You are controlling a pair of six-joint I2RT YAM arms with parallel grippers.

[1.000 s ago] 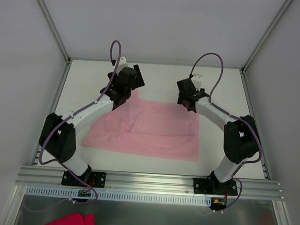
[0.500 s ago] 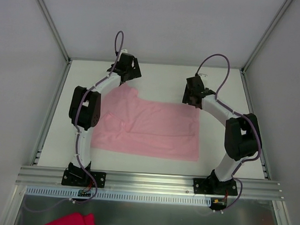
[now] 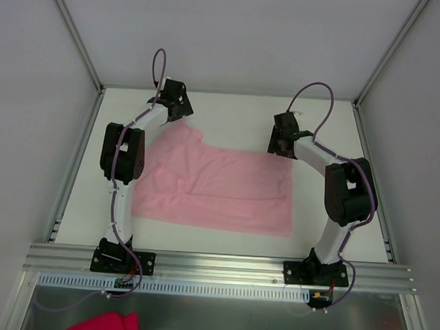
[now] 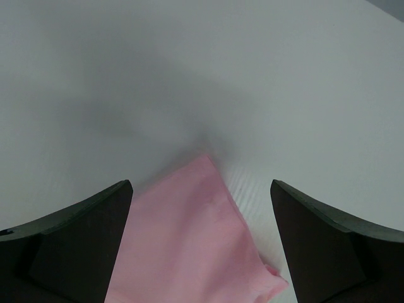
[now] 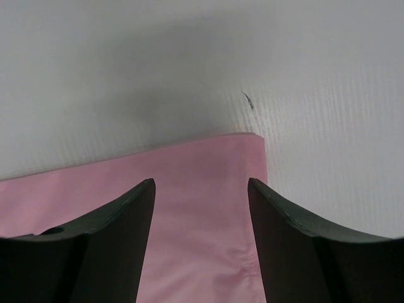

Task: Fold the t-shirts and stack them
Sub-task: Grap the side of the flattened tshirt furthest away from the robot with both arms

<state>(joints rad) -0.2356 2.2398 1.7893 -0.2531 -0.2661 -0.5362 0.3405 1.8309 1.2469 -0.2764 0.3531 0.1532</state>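
One pale pink t-shirt (image 3: 219,187) lies spread flat on the white table (image 3: 229,114). My left gripper (image 3: 173,106) hovers at the shirt's far left corner. In the left wrist view this gripper (image 4: 201,184) is wide open, and the pointed shirt corner (image 4: 196,240) lies on the table between its fingers (image 4: 76,243). My right gripper (image 3: 281,142) is over the far right corner. The right wrist view shows this gripper (image 5: 201,183) open, its fingers (image 5: 303,252) standing either side of the hemmed shirt corner (image 5: 208,189), which lies flat and unpinched.
A deep magenta cloth (image 3: 103,324) lies below the aluminium front rail (image 3: 215,266), off the table at the near left. White walls and metal posts (image 3: 79,42) close in the table's back and sides.
The left arm has reached forward and down and its gripper has travelled from above the shirt's far left part back past that corner. The right gripper has shifted only slightly and its jaws have narrowed a little.
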